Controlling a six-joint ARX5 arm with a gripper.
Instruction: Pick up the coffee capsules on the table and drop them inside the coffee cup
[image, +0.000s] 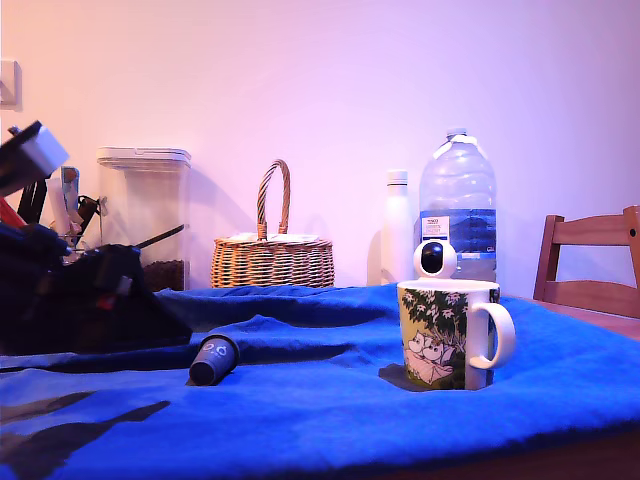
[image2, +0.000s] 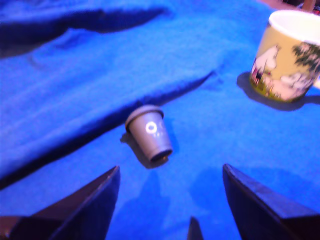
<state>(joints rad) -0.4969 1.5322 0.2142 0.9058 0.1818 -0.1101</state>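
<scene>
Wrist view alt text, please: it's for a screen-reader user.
A small dark coffee capsule lies tipped on its side on a wrinkled blue cloth, just ahead of the open gripper. A white mug with a green-yellow cartoon print stands upright further off.

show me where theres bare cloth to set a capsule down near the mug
Bare blue cloth lies between the lying capsule and the coffee cup, and along the near edge in front of both. The exterior view's left is crowded by the arm; behind sit a basket and bottles.
</scene>
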